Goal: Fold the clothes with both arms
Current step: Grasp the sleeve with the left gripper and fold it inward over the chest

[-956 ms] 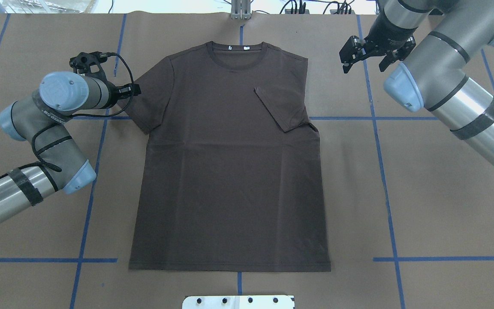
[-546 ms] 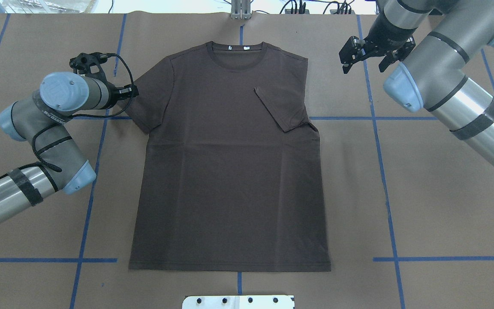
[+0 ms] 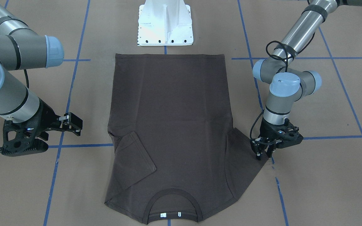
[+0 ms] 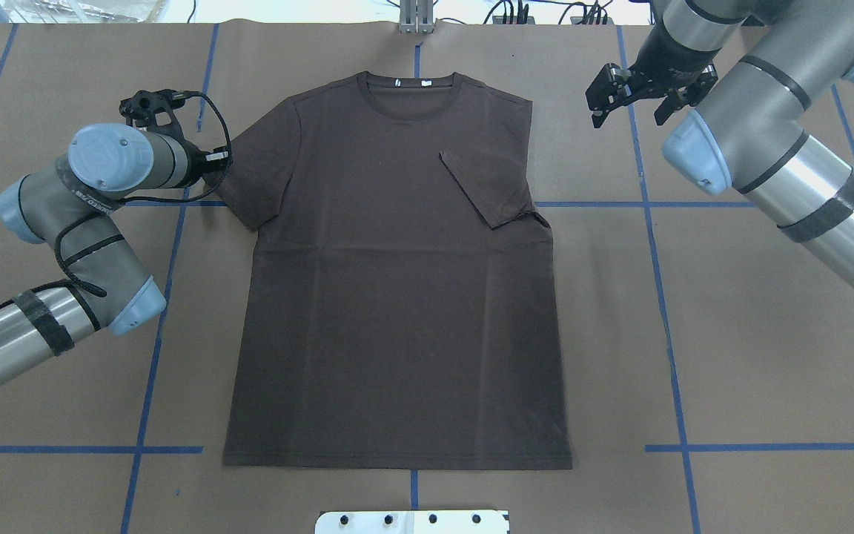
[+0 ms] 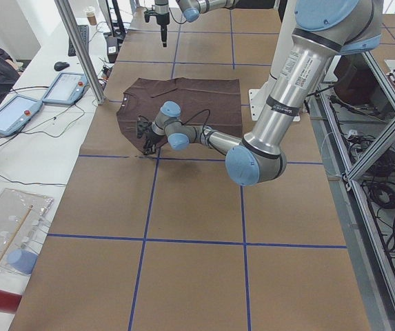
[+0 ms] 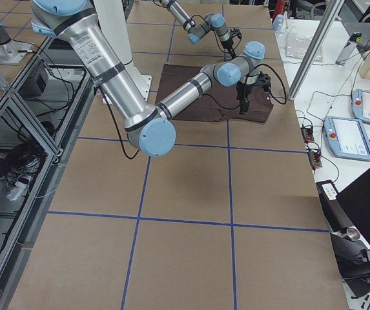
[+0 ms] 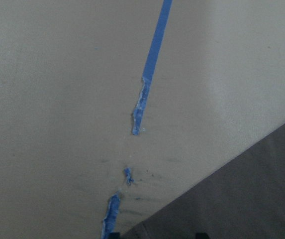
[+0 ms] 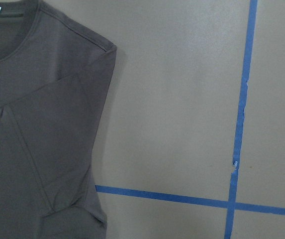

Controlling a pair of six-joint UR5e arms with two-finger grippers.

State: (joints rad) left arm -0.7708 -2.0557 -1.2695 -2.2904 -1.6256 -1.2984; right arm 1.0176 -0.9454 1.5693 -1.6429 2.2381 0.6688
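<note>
Left fingers [image 3: 258, 153] stand slightly parted at the T-shirt [image 3: 171, 106] sleeve's edge; right fingers [image 4: 600, 105] gape wide, empty.

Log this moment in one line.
T-shirt flat, right sleeve folded in | left gripper open at left sleeve | right gripper open, aside

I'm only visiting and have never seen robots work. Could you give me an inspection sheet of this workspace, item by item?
Surface: brown paper with blue tape lines, one frayed.
Job's things: T-shirt lies flat, collar away from the robot; sleeve on the robot's right is folded in, the other is spread.
Clutter: nothing seen.
Grippers: left gripper open, low at the spread sleeve's edge; right gripper open, off the shirt.
Cables: black cable loops by the left wrist.
Surroundings: white pedestal; two screens on a side bench.
</note>
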